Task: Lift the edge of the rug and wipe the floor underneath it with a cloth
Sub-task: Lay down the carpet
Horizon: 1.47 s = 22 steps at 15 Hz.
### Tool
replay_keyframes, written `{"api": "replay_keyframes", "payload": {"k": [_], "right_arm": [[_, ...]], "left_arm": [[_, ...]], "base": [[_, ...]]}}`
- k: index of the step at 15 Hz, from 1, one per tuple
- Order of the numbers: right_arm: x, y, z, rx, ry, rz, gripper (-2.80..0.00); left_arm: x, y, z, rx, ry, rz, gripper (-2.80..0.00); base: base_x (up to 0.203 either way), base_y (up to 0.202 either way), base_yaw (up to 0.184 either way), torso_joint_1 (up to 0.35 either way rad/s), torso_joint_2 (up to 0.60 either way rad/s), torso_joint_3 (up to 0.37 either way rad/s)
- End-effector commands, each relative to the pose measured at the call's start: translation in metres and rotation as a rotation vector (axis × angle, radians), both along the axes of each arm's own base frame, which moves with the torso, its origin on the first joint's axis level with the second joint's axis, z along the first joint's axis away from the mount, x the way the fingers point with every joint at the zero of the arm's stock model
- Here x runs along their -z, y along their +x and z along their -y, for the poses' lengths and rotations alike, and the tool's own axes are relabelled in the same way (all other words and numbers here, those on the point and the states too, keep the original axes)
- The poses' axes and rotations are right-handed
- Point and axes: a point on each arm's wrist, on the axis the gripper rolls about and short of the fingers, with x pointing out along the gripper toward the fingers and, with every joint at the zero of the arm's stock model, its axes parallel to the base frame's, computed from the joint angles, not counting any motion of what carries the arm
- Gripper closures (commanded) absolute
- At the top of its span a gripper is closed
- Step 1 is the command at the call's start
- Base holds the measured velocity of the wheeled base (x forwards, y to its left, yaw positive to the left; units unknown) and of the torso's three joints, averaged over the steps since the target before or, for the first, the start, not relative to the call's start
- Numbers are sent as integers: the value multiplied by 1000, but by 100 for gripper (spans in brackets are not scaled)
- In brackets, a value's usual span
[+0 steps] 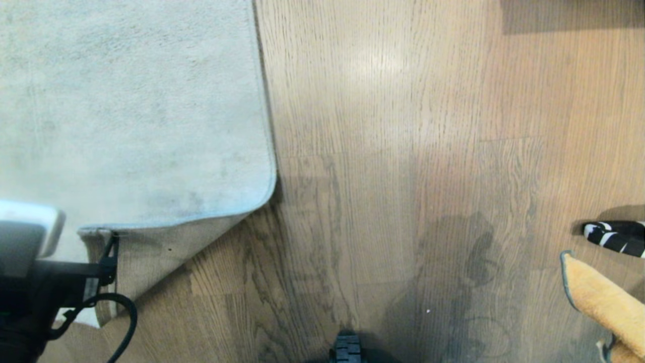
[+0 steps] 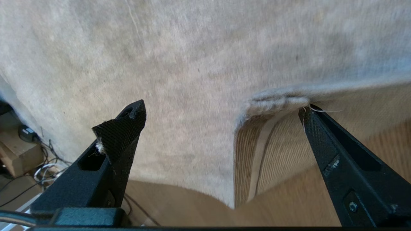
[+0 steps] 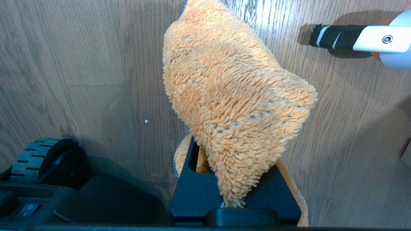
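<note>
You have one rug [image 1: 131, 111], one cloth [image 3: 234, 106] and two grippers to keep track of. The rug lies pale and mottled over the left part of the floor [image 1: 403, 151], and its near corner is folded up so that a triangle of tan woven backing [image 1: 161, 252] faces you. The left gripper [image 2: 221, 112] stands spread wide at that corner: in the left wrist view one fingertip [image 2: 308, 122] touches the bunched rug edge beside the backing, while the other fingertip [image 2: 128, 125] hangs over the grey pile, well apart from the first, and nothing is pinched between them. In the head view you see only the left arm's dark body and its looping cable [image 1: 101, 312] at the lower left, lying over the folded corner. The right gripper [image 3: 234, 192] is pressed together on the orange-tan cloth, which stands up out of it in a fuzzy fold above bare planks; in the head view the same cloth shows at the lower right edge, well apart from the rug. Near the cloth lies a black-and-white striped object [image 1: 615, 236] joined to a white part [image 3: 382, 39]. One black ribbed wheel [image 3: 41, 157] of the base sits close by on the floor, and a tiny white speck [image 3: 146, 121] lies on the planks between wheel and cloth.
</note>
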Motion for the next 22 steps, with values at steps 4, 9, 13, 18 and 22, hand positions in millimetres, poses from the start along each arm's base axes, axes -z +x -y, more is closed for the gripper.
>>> {"api": "replay_keyframes", "payload": {"k": [4,9,13,18,22], "right_arm": [[0,0,0,0,-1,-1,0],[0,0,0,0,-1,-1,0],[0,0,0,0,-1,-1,0],[0,0,0,0,-1,-1,0],[0,0,0,0,-1,-1,0]], "left_arm": [[-15,4,0,-14,-37,72,-280],[-36,9,3,-17,-81,151,-280],[-28,6,1,-19,-69,124,-280],[-19,2,-1,-21,-58,101,0],[-7,-1,-2,-13,-28,51,0]], "base": [[0,0,0,0,0,0],[0,0,0,0,0,0],[0,0,0,0,0,0],[0,0,0,0,0,0],[0,0,0,0,0,0]]}}
